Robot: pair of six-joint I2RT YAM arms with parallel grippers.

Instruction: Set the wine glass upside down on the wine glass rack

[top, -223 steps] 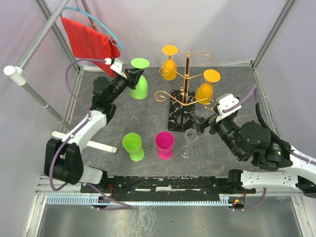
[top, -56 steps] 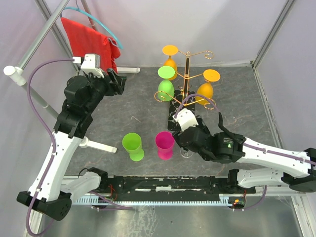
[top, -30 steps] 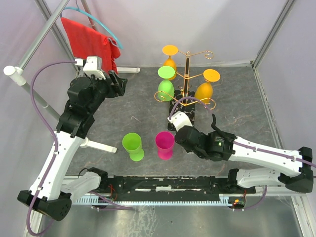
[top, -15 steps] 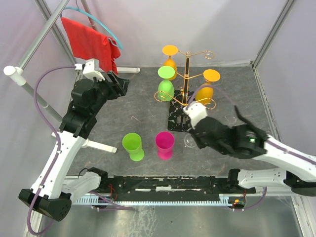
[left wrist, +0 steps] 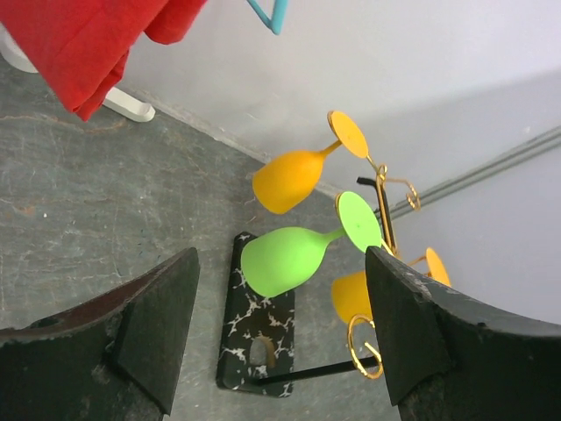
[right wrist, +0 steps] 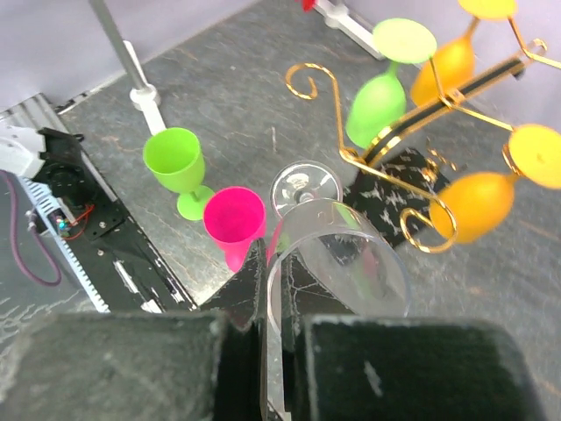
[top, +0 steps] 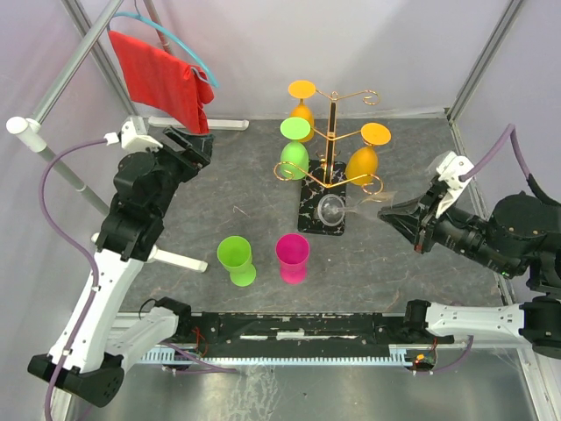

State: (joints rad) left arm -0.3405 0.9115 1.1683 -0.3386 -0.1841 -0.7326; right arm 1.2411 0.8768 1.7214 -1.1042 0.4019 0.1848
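Note:
The clear wine glass lies on its side in the air over the front of the rack's marble base, its foot toward the rack. My right gripper is shut on its rim; in the right wrist view the fingers pinch the rim of the wine glass. The gold wine glass rack carries two orange glasses and a green one, all hanging upside down. My left gripper hovers open at the back left, empty; its wrist view looks at the wine glass rack.
A green glass and a pink glass stand upright on the mat in front of the rack. A red cloth hangs at the back left. A white stand foot lies at the left.
My right arm has lifted the clear glass off the table, swung back to the right and tipped it on its side. The left arm has drawn slightly left.

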